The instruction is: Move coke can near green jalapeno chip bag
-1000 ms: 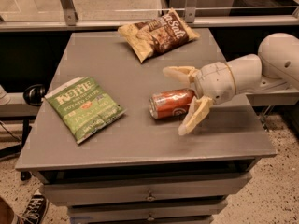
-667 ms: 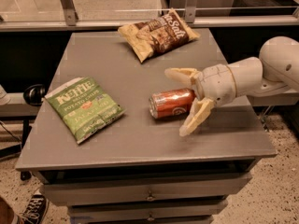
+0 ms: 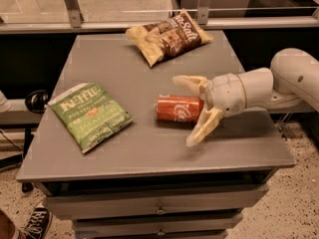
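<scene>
1. The table (image 3: 149,153) is a flat grey slab with a matte top. Drawer fronts sit below its near edge, and the lowest one is cut off.
2. My arm (image 3: 294,76) comes in from the right as smooth cream shells. Its upper part runs out of view.
3. The green jalapeno chip bag (image 3: 89,114) lies flat and crinkled near the left edge. It has not moved since a second ago.
4. The tan and brown chip bag (image 3: 167,36) lies at the far side, its lettering only partly readable.
5. The gripper (image 3: 183,111) is spread wide. One finger (image 3: 202,128) sits on the near side of the can and the other on the far side, much as before. I cannot tell if either touches it.
6. The coke can (image 3: 172,108) lies on its side right of centre. It is shiny red-orange and sits well apart from the green bag. Its right end is hidden.
</scene>
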You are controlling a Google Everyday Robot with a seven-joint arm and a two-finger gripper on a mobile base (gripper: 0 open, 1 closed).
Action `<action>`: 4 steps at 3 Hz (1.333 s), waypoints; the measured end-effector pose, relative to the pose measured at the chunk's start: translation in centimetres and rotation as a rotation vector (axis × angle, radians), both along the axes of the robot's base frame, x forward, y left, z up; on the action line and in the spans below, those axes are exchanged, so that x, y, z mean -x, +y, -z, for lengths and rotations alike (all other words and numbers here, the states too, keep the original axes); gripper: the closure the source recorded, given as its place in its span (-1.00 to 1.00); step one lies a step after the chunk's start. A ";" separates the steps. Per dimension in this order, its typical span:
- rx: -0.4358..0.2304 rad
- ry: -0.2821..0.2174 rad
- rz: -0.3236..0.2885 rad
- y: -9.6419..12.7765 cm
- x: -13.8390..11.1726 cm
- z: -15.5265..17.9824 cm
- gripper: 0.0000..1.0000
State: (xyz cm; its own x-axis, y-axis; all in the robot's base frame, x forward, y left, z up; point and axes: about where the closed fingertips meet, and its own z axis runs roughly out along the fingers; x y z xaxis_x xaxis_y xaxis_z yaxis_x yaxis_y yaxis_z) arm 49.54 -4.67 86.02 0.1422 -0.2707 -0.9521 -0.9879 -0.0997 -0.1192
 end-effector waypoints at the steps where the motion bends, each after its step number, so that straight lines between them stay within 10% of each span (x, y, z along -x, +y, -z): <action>1: -0.046 0.000 -0.015 1.8 -0.3 0.1 -1.00; 4: -0.123 -0.001 -0.061 5.2 0.0 -0.5 -1.00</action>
State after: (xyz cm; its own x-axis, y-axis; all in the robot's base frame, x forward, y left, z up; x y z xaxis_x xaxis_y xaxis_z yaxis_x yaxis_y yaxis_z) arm 49.59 0.50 86.48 0.1559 -0.1431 -0.9774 -0.9802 -0.1444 -0.1352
